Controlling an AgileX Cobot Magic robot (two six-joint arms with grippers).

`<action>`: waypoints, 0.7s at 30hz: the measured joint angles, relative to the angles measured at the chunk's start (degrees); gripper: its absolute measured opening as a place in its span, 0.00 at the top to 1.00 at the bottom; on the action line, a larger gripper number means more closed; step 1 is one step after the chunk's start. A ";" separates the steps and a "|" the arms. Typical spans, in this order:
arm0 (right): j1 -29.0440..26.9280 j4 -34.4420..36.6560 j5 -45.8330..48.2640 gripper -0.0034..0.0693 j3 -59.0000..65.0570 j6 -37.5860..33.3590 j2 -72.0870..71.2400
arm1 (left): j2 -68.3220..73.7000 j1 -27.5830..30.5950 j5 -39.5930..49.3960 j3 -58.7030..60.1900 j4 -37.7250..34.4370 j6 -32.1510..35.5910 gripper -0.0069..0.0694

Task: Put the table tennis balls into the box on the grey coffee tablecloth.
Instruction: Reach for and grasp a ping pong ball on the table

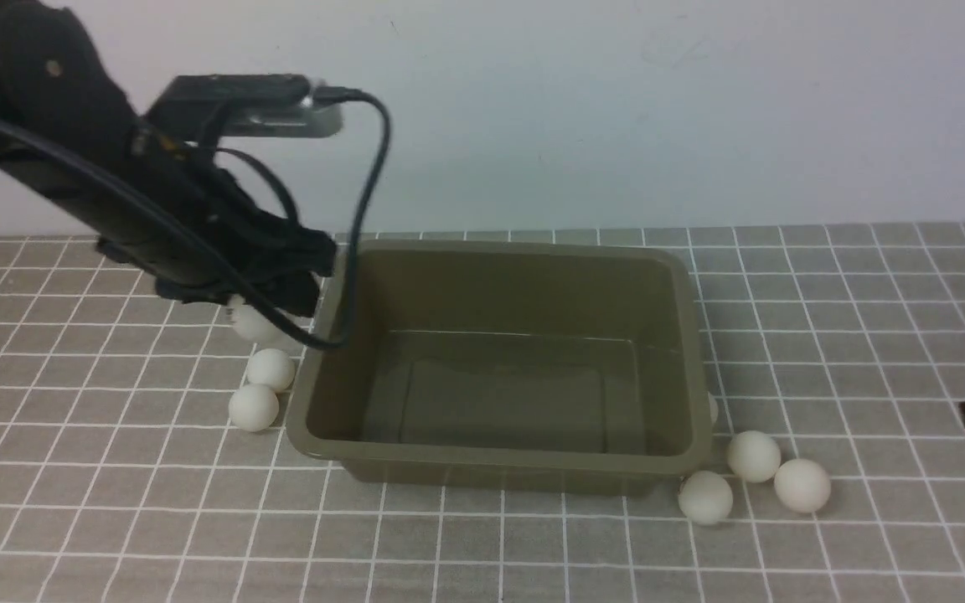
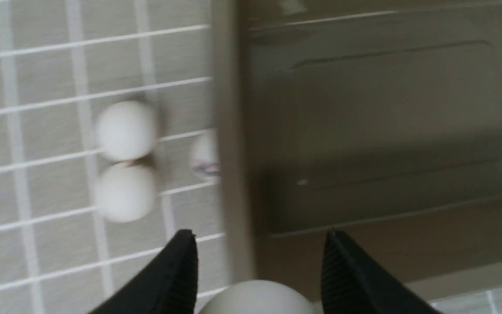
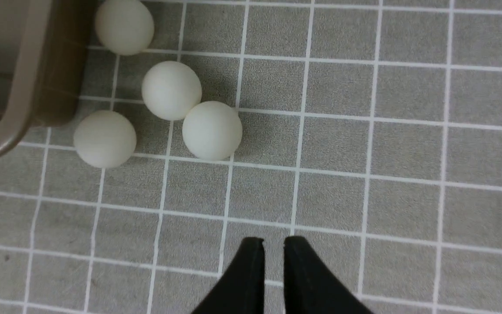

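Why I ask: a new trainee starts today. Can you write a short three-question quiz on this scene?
1. True or false: the box stands empty.
2. In the right wrist view, how many table tennis balls lie on the cloth by the box corner? A two, B four, C six.
3. Fill in: the ___ gripper holds a ball.
Key: 1 true; 2 B; 3 left gripper.
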 joint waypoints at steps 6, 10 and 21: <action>4.98 2.88 -6.48 0.54 0.00 -9.28 10.91 | 10.39 -5.47 -2.43 -4.97 0.13 0.00 0.48; 8.93 2.00 -12.45 0.37 -0.11 -9.52 16.47 | 15.29 -6.78 -0.97 -8.10 0.18 0.21 0.48; 10.33 -1.22 -17.75 0.25 -5.07 -6.84 29.63 | 17.85 -6.96 7.00 -18.49 4.70 0.14 0.13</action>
